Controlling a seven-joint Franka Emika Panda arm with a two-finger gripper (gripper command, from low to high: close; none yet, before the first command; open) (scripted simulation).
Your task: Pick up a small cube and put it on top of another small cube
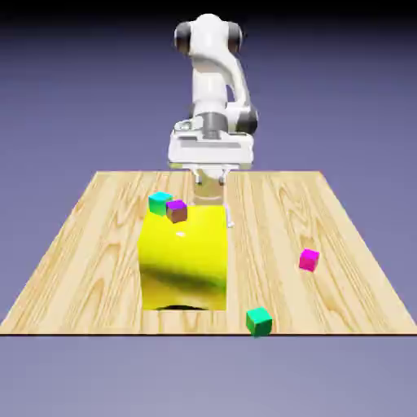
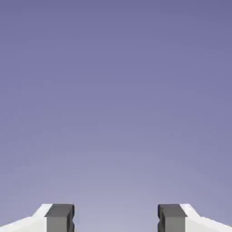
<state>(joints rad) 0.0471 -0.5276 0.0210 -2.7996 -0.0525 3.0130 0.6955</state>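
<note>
The small magenta-pink cube (image 1: 309,260) lies on the wooden table (image 1: 89,261) toward the exterior view's right. The other small cube, solid green (image 1: 259,321), sits at the table's near edge, apart from it. My gripper (image 1: 210,198) hangs far from both, just behind the big yellow block (image 1: 184,256), with its fingers showing clear above the block. In the hand view my gripper (image 2: 116,219) is open: both grey fingertips (image 2: 60,218) stand wide apart with only the blue-violet backdrop between them. No cube shows in that view.
A teal cube (image 1: 160,202) and a purple-topped brownish cube (image 1: 177,211) rest at the yellow block's top back edge, to the exterior view's left of my gripper.
</note>
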